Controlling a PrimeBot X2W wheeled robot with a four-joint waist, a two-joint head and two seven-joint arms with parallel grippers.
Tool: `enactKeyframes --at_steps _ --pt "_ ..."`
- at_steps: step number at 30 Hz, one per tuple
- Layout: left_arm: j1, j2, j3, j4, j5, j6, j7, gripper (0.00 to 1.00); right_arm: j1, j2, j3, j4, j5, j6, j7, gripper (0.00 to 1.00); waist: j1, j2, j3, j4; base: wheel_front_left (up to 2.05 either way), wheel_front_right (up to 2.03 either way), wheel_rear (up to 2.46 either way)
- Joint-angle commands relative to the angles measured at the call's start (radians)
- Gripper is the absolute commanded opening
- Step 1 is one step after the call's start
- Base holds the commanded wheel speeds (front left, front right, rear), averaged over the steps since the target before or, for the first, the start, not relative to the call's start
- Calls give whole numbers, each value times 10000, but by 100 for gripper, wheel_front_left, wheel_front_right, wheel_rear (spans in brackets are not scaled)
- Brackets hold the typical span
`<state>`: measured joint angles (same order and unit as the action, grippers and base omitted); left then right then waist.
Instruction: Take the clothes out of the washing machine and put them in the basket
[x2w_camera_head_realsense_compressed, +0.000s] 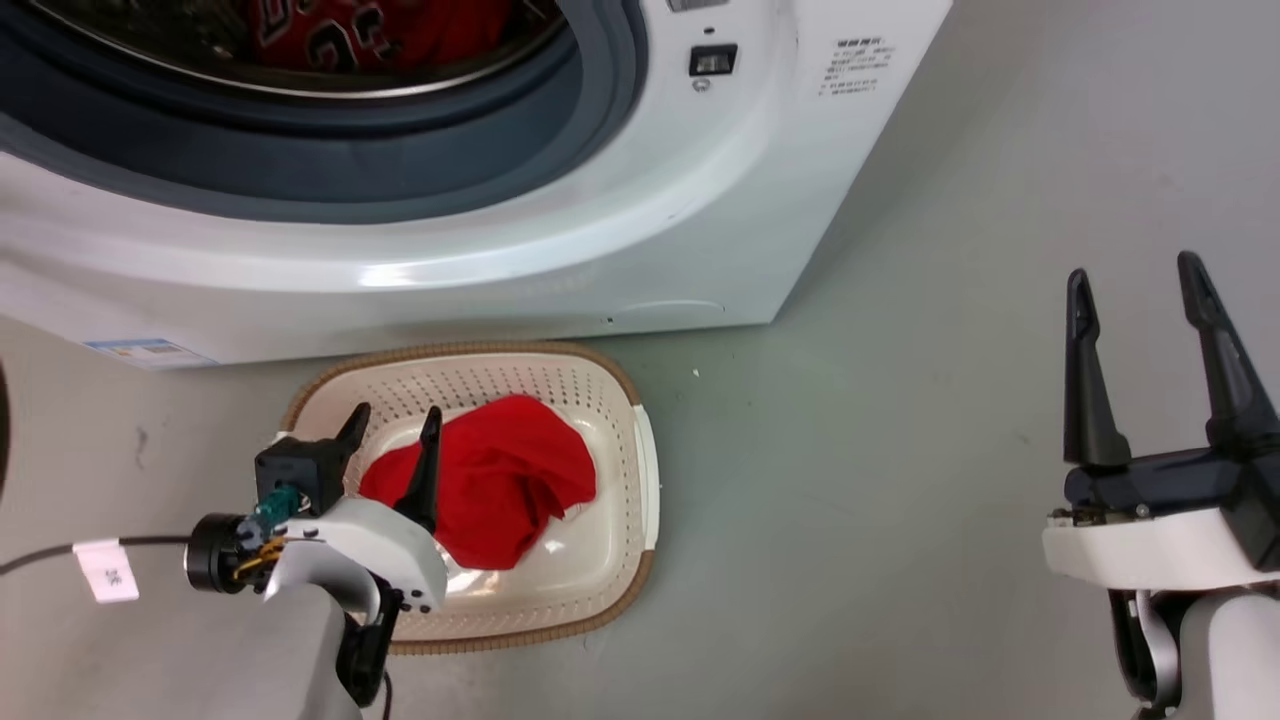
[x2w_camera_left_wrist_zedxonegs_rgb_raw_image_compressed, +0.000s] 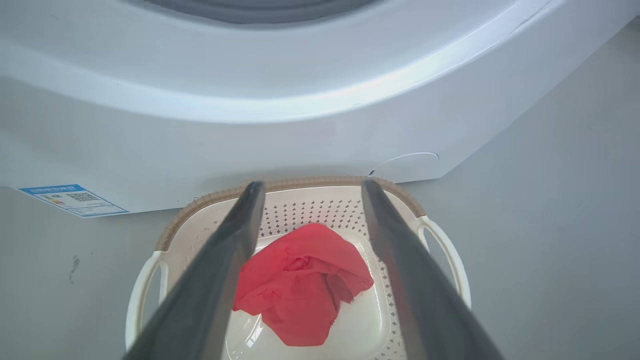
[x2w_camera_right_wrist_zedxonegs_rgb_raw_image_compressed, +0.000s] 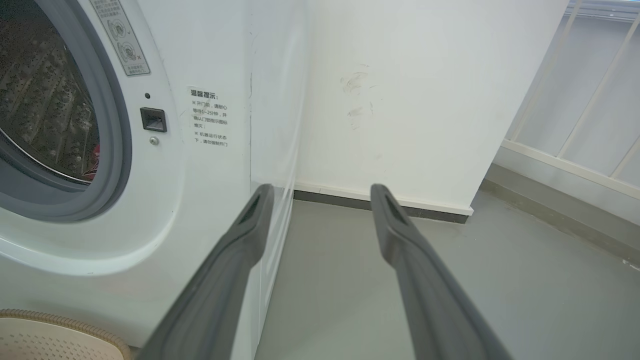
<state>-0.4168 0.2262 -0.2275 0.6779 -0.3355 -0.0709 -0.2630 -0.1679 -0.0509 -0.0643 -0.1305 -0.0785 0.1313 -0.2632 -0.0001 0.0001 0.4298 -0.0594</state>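
Basket (x2w_camera_head_realsense_compressed: 480, 380) holds red garment (x2w_camera_head_realsense_compressed: 500, 480) (jersey (x2w_camera_head_realsense_compressed: 340, 30) in washing machine (x2w_camera_head_realsense_compressed: 500, 250)); left tool (x2w_camera_head_realsense_compressed: 398, 410) spread above.

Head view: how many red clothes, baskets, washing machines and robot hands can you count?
Red clothes: 2, the plain red garment in the basket and the jersey in the washing machine.
Baskets: 1.
Washing machines: 1.
Robot hands: 2, the left hand and the right hand, both open.
Total: 6.
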Motion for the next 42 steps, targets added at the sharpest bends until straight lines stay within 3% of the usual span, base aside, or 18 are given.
enactKeyframes --at_steps 1,12,20,27,34,42 --pt "247 -113 153 -251 82 -65 -26 100 135 13 10 47 60 -10 -24 100 1 -1 -366 151 0 0 0" --pt "1540 -615 1521 -2473 689 -416 -26 100 470 13 399 336 356 -10 -24 100 1 -1 -1356 -69 0 0 0" --pt "1117 -465 2027 -3508 1010 -500 -27 100 464 14 379 306 566 -10 -24 100 1 -1 -1254 -431 0 0 0" --pt "-512 237 2264 -3577 981 -473 607 100 166 14 526 149 809 -10 -24 100 1 -1 -249 -851 0 0 0" --pt "-3422 1543 2306 -3388 1072 -518 2759 100 -423 14 685 56 1128 -10 -24 100 1 -1 1395 -1346 0 0 0" --pt "-7305 2918 1990 -1642 1257 -550 5824 100 -1120 16 1185 58 1709 -10 -24 100 1 -1 3181 -2029 0 0 0"
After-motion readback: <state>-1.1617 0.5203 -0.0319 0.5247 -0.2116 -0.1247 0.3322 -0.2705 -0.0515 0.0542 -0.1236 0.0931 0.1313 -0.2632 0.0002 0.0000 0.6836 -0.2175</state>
